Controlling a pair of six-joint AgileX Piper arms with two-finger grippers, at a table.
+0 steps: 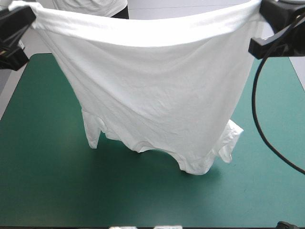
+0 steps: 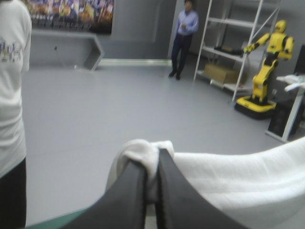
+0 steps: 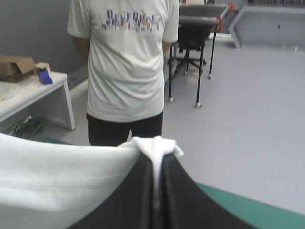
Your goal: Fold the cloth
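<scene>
— Black fingers (image 2: 138, 191) of the left gripper (image 2: 152, 160) come first in its wrist view. They are pressed all but together, with a white wad of the T-shirt (image 2: 238, 176) pinched between their tips.

— And the right gripper (image 3: 155, 155)?

— It is clamped the same way, with a small tuft of cloth poking out above the tips. From there the fabric runs off sideways as a plain white band.

— Where does the garment sit overall?

— From above, it hangs in the air over the table, with its top edge stretched in a shallow sag from one gripper to the other. It hangs wide at the top and narrower lower down. The two sleeves (image 1: 93, 133) dangle at the bottom, one on each side.

— Does the lowest part reach the table?

— I cannot tell. The bottom folds hang close over their own shadow, but contact is not clear.

— What is hidden?

— Both arms are cut off at the upper corners of the high view, so only the black ends show. The hanging sheet covers the middle of the table and most of its far edge. The fingertips themselves are lost in the cloth from above.

— And the surface?

— The teal-green cover (image 1: 47, 167) is smooth and bare along the near side and at both flanks. Beyond the far edge, plain grey floor (image 2: 119, 105) stretches away.
</scene>
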